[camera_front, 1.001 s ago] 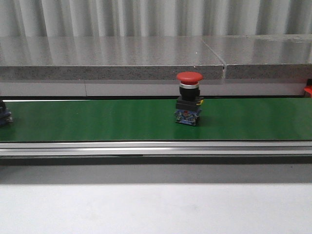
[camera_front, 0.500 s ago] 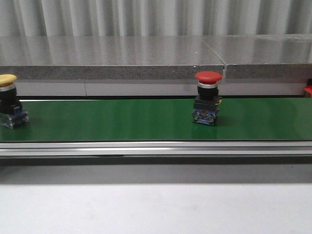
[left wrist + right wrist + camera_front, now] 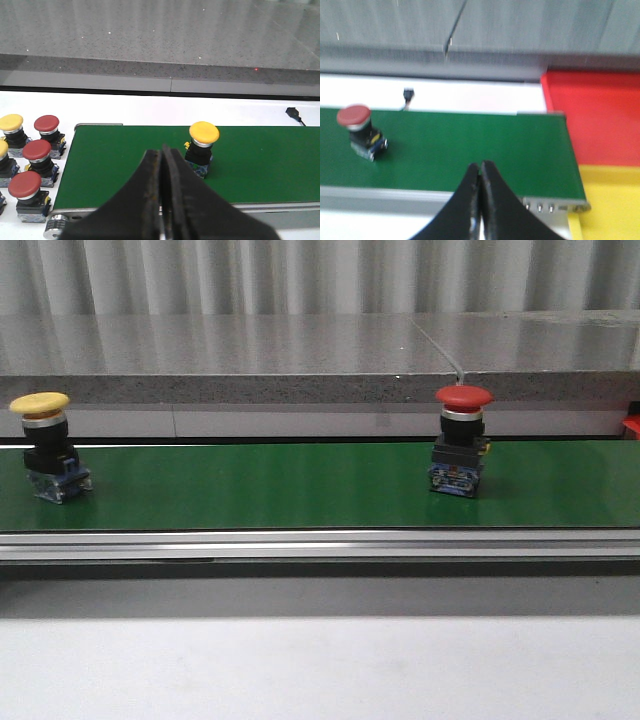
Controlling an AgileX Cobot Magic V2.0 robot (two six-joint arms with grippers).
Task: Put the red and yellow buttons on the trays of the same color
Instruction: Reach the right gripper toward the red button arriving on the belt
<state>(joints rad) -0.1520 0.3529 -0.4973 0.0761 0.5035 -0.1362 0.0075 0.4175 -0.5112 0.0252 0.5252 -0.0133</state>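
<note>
A red button (image 3: 462, 445) stands upright on the green belt (image 3: 260, 490), right of centre; the right wrist view shows the same red button (image 3: 360, 127) well off to one side of my right gripper (image 3: 481, 166), which is shut and empty. A yellow button (image 3: 48, 448) rides the belt at the far left. In the left wrist view the yellow button (image 3: 201, 146) stands just beyond and beside my left gripper (image 3: 161, 151), shut and empty. The red tray (image 3: 592, 117) and the yellow tray (image 3: 610, 202) lie past the belt's end.
Several spare red and yellow buttons (image 3: 30, 160) stand on the white table beside the belt's start. A grey stone ledge (image 3: 250, 360) runs behind the belt. The belt's metal rail (image 3: 320, 543) runs along its near edge. A black cable end (image 3: 295, 114) lies behind the belt.
Both buttons have travelled rightward on the belt. The yellow one has come fully into the front view from the left edge. Neither gripper shows in the front view.
</note>
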